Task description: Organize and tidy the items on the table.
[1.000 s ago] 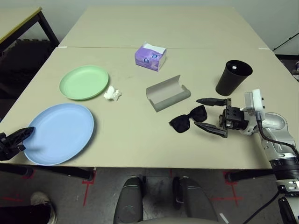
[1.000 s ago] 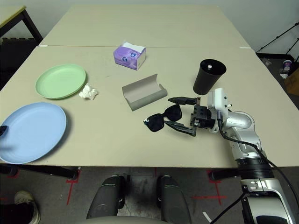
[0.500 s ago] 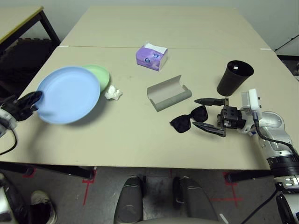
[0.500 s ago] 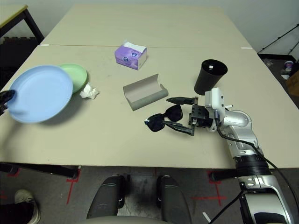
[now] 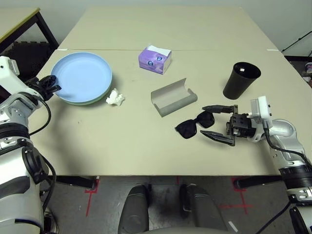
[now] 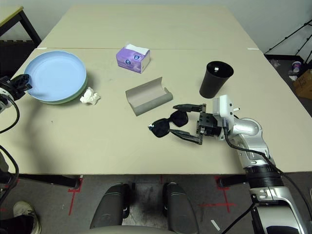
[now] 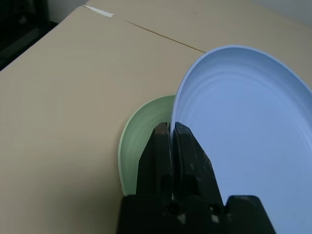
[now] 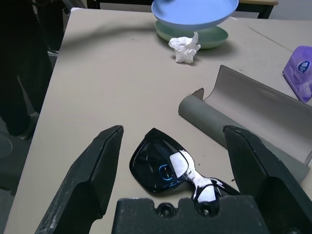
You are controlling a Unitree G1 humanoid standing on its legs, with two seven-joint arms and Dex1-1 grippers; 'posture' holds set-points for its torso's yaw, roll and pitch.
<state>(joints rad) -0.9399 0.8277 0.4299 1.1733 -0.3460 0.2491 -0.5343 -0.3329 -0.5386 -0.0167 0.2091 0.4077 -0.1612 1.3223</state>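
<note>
Stacking step: our left gripper [image 7: 170,130] pinches the blue plate [image 5: 82,77] by its rim, just above the green plate [image 7: 141,139]. Next, we judge: lower, release. Right gripper [image 5: 218,122] spread beside the sunglasses [image 5: 196,125].

Even, soft overhead light fell across the beige worktop [image 5: 146,141], bright and without glare. Shadows were faint and short, pooled beneath the blue plate [image 5: 82,78] and beside the black cup [image 5: 241,80]. A small bluish reflection showed on the sunglasses' [image 8: 168,168] lens. Focus was sharp throughout.
</note>
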